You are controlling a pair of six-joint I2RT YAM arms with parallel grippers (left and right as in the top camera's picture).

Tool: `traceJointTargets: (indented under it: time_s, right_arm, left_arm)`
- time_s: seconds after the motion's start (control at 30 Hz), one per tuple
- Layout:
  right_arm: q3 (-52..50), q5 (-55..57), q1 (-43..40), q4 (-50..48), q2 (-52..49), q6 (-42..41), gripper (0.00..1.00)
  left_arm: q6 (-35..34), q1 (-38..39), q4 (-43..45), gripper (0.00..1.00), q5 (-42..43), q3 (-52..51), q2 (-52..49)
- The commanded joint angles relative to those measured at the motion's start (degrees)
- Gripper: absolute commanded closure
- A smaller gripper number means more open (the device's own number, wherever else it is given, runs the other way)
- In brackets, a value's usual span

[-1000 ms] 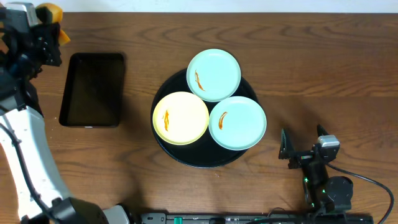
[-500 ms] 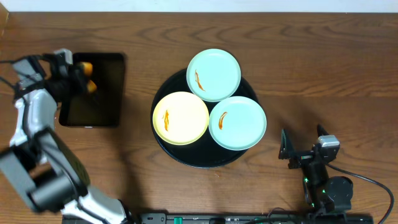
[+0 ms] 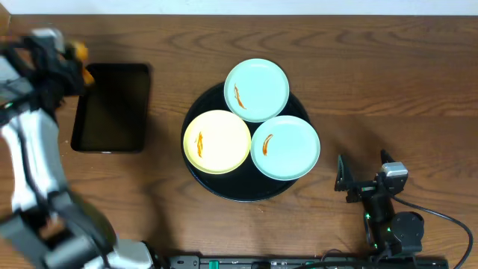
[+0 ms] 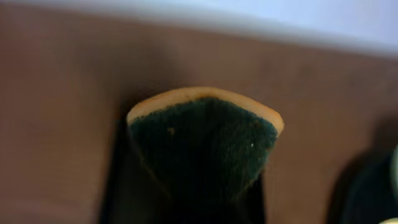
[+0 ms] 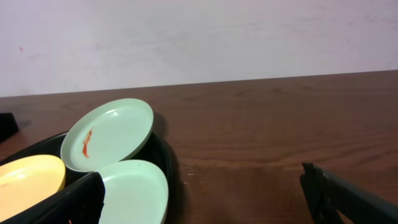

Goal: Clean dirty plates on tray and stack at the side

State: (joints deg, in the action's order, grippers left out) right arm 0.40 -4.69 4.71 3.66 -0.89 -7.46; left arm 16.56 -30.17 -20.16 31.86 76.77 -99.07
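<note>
Three plates lie on the round black tray (image 3: 224,192): a mint one (image 3: 257,90) at the back, a yellow one (image 3: 216,141) on the left, a mint one (image 3: 284,146) on the right. Each bears an orange smear. My left gripper (image 3: 66,66), blurred at the far left, is shut on a yellow sponge (image 3: 78,51); the left wrist view shows the sponge's (image 4: 205,137) dark green scouring face. My right gripper (image 3: 364,179) is held open above the table, right of the tray. Its view shows the mint plates (image 5: 109,134) (image 5: 134,190) and the yellow plate (image 5: 28,177).
A rectangular black tray (image 3: 112,108) lies on the wooden table left of the round tray, just right of the left gripper. The right arm's base and cable (image 3: 396,232) sit at the front right edge.
The left arm, still holding the sponge, swung from the far left corner over the rectangular tray, then back up to that tray's upper left corner. The right arm and the plates have not moved.
</note>
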Motion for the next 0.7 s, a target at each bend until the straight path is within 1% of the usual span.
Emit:
traceJointTargets:
  time_s: [0.0,0.1,0.23,0.33,0.43,0.53,0.6,0.67]
  right_arm:
    - [-0.09,-0.26,-0.33,0.22,0.07,-0.83,0.01]
    - [-0.09,-0.26,-0.35,0.22,0.07,-0.83,0.01]
    - [-0.09,-0.26,-0.35,0.22,0.07,-0.83,0.01]
    - [-0.09,-0.26,-0.35,0.22,0.07,-0.83,0.01]
    - [-0.09,-0.26,-0.35,0.22,0.07,-0.83,0.01]
    - [-0.09,-0.26,-0.35,0.22,0.07,-0.83,0.01]
    - [-0.09,-0.26,-0.33,0.22,0.07,-0.83,0.01]
    - [-0.09,-0.26,-0.35,0.22,0.07,-0.83,0.01]
  left_arm:
    - [0.35,0.11,-2.6,0.93,-1.05,-1.68,-3.8]
    - [0.31,-0.02,-2.97,0.93,-1.03,-0.74,-1.05]
    - [0.26,0.04,-1.84,0.92,0.74,1.42,8.87]
    - [-1.92,0.15,1.62,0.92,3.96,1.53,16.85]
    - [-2.27,0.83,2.32,0.92,4.15,1.49,22.27]
    - [-3.02,2.16,-1.46,0.93,4.15,1.44,25.11]
    - [-7.13,3.89,-5.9,0.93,4.44,1.36,25.38]
    - [-9.42,6.1,-10.03,0.93,5.77,0.85,24.68]
